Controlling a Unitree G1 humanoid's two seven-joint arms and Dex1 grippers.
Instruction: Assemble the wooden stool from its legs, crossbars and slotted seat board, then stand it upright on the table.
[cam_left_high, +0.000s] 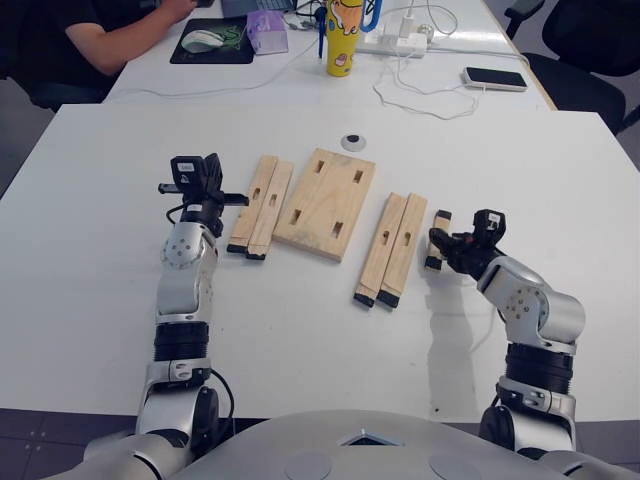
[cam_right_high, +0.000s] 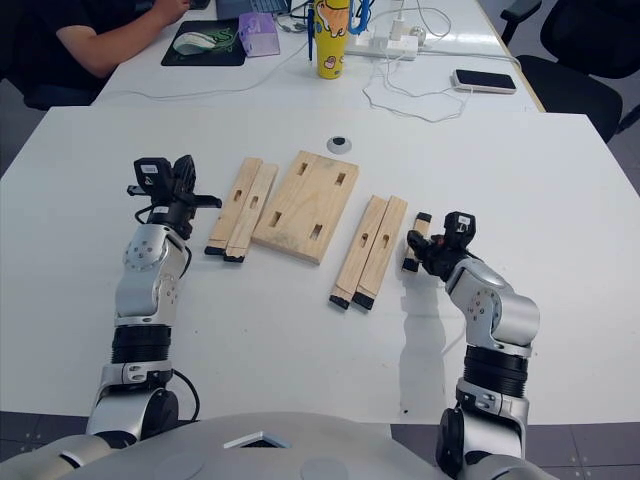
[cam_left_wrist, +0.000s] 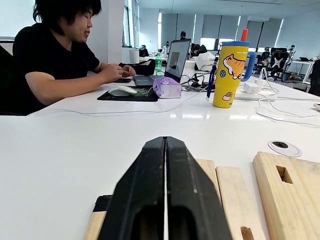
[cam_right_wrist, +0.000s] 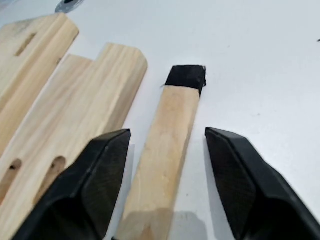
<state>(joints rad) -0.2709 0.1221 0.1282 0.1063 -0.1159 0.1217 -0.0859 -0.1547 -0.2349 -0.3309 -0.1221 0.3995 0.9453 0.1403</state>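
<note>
The slotted seat board (cam_left_high: 327, 203) lies flat mid-table. A pair of wooden legs (cam_left_high: 261, 206) lies to its left, and another pair of legs (cam_left_high: 392, 248) to its right. A short crossbar with black ends (cam_right_wrist: 165, 150) lies right of that pair; it also shows at the crossbar (cam_left_high: 437, 242). My right gripper (cam_right_wrist: 167, 165) is open, its fingers straddling the crossbar low over the table. My left gripper (cam_left_high: 235, 199) is shut on nothing, pointing level toward the far side of the table; its fingers (cam_left_wrist: 165, 195) are pressed together in the air left of the left legs.
A round cable grommet (cam_left_high: 353, 142) sits behind the board. On the desk beyond stand a yellow cup (cam_left_high: 343, 38), a purple box (cam_left_high: 266, 31), a power strip with cables (cam_left_high: 395, 44) and a phone (cam_left_high: 494, 78). A person's arm (cam_left_high: 120, 40) rests at the back left.
</note>
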